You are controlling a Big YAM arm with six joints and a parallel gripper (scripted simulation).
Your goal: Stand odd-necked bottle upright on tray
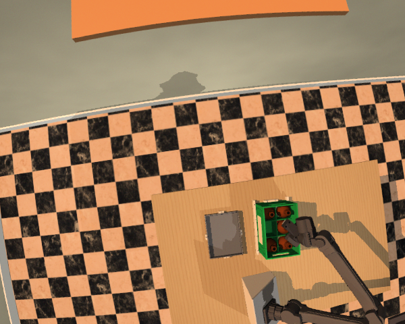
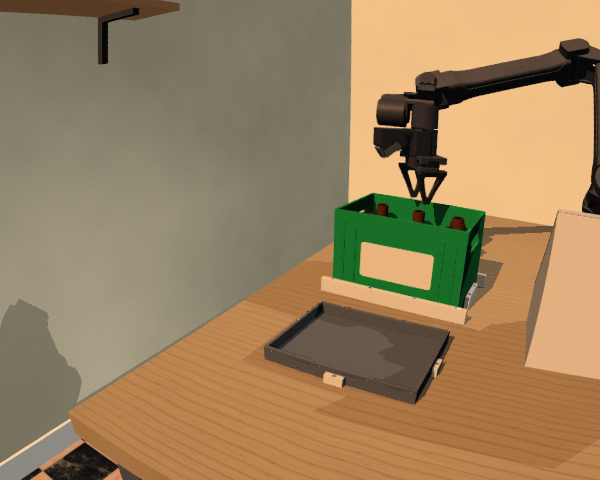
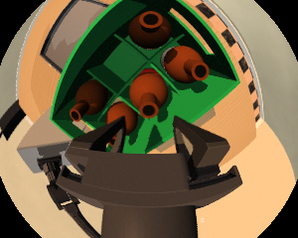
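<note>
Wooden table with crate and tray
On the wood-grained table (image 1: 181, 223) (image 2: 186, 382) (image 3: 35, 64) sit a green crate (image 1: 282, 256) (image 2: 344, 248) (image 3: 57, 106) and, well apart from the wall, a shallow dark tray (image 1: 226, 255) (image 2: 345, 383) (image 3: 51, 60).

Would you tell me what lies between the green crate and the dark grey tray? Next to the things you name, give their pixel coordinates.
Between the green crate (image 1: 282, 257) (image 2: 349, 242) (image 3: 65, 96) and the dark grey tray (image 1: 226, 256) (image 2: 341, 384) (image 3: 52, 32) stand a long pale strip (image 2: 393, 301) against the crate's base and bare wooden tabletop, as the exterior view shows.
</note>
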